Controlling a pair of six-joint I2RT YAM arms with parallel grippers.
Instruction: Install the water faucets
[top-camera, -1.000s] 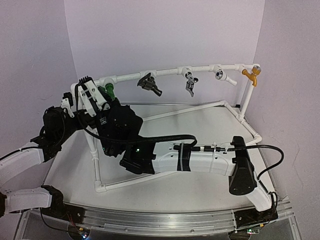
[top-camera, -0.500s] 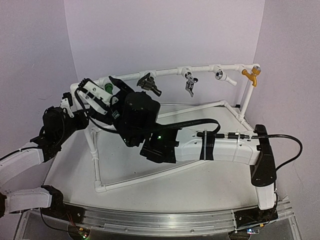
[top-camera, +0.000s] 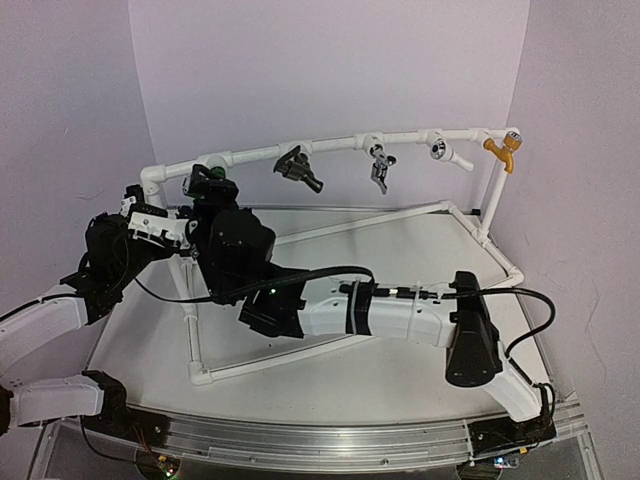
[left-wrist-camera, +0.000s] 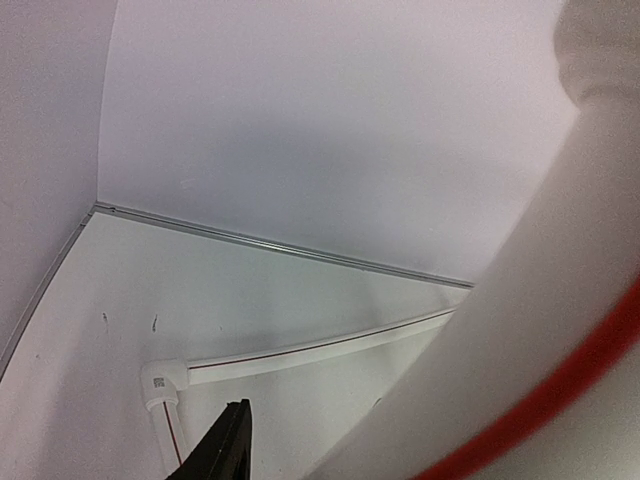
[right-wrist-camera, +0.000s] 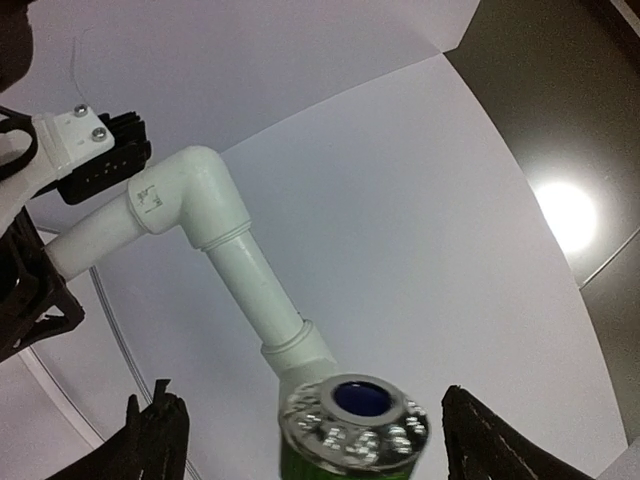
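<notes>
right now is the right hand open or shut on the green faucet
Open: the right hand has its fingers wide either side of the green faucet, gaps showing in the wrist view.

Pipe frame (top-camera: 330, 147) stands on table (top-camera: 400, 250). Along its top rail, left to right: metal-ended faucet (top-camera: 213, 185), lever-handle faucet (top-camera: 298, 167), third tap (top-camera: 380, 170), straight-spout tap (top-camera: 447, 152), curved tap (top-camera: 503, 150) at right corner. Metal-ended faucet sits between right gripper (right-wrist-camera: 310, 405) fingers, untouched.
</notes>
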